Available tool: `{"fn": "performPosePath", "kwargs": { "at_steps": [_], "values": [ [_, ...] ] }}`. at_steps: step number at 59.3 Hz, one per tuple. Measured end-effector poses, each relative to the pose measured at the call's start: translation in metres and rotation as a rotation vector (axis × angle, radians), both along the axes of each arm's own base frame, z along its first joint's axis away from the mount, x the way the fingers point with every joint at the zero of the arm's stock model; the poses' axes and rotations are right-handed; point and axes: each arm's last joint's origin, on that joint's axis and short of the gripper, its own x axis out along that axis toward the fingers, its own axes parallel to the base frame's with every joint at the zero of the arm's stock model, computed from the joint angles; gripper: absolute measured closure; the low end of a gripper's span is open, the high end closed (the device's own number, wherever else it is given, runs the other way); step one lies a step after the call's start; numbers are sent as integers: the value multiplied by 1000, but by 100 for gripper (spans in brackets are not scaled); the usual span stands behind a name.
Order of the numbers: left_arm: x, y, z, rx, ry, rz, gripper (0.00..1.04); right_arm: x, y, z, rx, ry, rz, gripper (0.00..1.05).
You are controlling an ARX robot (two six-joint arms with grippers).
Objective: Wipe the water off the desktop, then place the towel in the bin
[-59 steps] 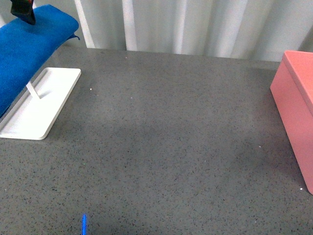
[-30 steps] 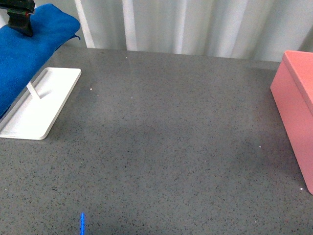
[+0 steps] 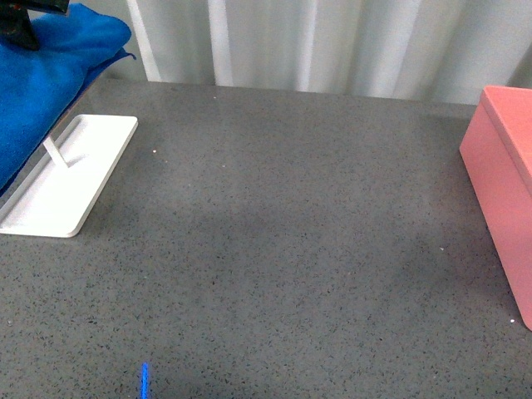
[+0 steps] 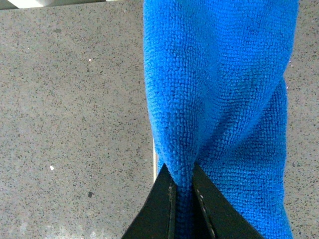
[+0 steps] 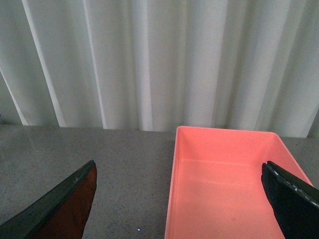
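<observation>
The blue towel (image 3: 41,83) hangs at the far left above the white tray (image 3: 66,187), draped over the rack, with my left gripper (image 3: 21,29) shut on it. In the left wrist view the black jaws pinch a fold of the towel (image 4: 219,99) over the speckled desktop (image 4: 75,124); the left gripper (image 4: 183,181) shows there at the pinch. The pink bin (image 3: 509,191) stands at the right edge of the desktop (image 3: 291,233). In the right wrist view my right gripper (image 5: 182,199) is open above the bin (image 5: 224,189), whose inside holds nothing.
The white tray carries a thin upright rod (image 3: 55,152). Pale curtains (image 3: 332,41) close off the back of the desktop. A small blue light spot (image 3: 144,381) lies near the front edge.
My left gripper has shifted slightly left with the towel. The bin and tray have not moved.
</observation>
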Motion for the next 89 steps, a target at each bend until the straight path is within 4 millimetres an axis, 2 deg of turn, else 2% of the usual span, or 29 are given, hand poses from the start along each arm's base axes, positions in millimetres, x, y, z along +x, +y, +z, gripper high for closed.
{"fn": "performPosePath", "kwargs": {
  "at_steps": [7,14,20,29,35,40,47,52,59,66,74,89],
  "values": [
    [0,-1,10,-14,-22,3,101,0,0,0,0,0,0,7],
    [3,-3,35,-33,-78,-5,101,0,0,0,0,0,0,7],
    [3,-4,66,-57,-158,-7,101,0,0,0,0,0,0,7],
    [-8,-9,114,-87,-279,-32,101,0,0,0,0,0,0,7],
    [-18,-17,138,-124,-351,-59,101,0,0,0,0,0,0,7],
    [-28,-29,150,-172,-407,-90,101,0,0,0,0,0,0,7],
    [-39,-64,144,-248,-446,-146,101,0,0,0,0,0,0,7],
    [-39,-87,130,-293,-441,-171,101,0,0,0,0,0,0,7],
    [-33,-121,98,-381,-398,-191,101,0,0,0,0,0,0,7],
    [-29,-129,87,-435,-376,-184,101,0,0,0,0,0,0,7],
    [-51,-136,80,-484,-355,-149,101,0,0,0,0,0,0,7],
    [-95,-139,112,-608,-411,-224,101,0,0,0,0,0,0,7]
  ]
}}
